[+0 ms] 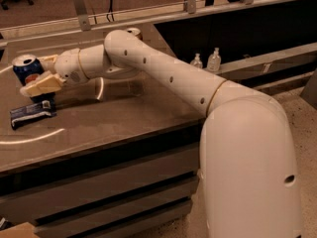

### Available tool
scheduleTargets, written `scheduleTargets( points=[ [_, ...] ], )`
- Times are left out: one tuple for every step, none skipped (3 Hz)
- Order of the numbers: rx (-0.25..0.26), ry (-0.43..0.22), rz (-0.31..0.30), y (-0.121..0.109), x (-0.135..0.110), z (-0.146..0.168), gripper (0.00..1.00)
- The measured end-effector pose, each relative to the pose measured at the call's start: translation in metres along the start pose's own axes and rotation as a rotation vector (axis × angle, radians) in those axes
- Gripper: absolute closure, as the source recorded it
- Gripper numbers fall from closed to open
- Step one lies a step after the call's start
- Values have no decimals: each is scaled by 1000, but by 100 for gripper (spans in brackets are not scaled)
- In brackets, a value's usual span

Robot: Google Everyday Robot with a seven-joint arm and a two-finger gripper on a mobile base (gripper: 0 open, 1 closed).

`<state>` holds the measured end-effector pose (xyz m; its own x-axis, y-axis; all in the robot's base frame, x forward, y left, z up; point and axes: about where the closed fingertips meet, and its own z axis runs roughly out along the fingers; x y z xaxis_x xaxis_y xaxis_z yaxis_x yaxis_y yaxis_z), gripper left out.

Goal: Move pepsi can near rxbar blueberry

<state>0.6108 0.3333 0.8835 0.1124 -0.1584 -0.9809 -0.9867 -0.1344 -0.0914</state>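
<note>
Clasping the pepsi can, the tool sits near the rxbar blueberry.

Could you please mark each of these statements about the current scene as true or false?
1. The pepsi can is upright. True.
2. The rxbar blueberry lies behind the can, toward the railing. False: it lies flat in front of the can, nearer the table's front edge.
3. The gripper is at the pepsi can, near the table's left end. True.
4. Two clear bottles stand on the table beside the rxbar. False: they stand off the table, on a ledge to the right, beyond the arm.
</note>
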Motion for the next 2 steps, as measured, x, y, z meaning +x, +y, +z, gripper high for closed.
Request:
scheduleTargets(
  points=[
    [20,6,-2,1,2,-4,0],
    [97,19,-9,5,-3,-23,0]
  ],
)
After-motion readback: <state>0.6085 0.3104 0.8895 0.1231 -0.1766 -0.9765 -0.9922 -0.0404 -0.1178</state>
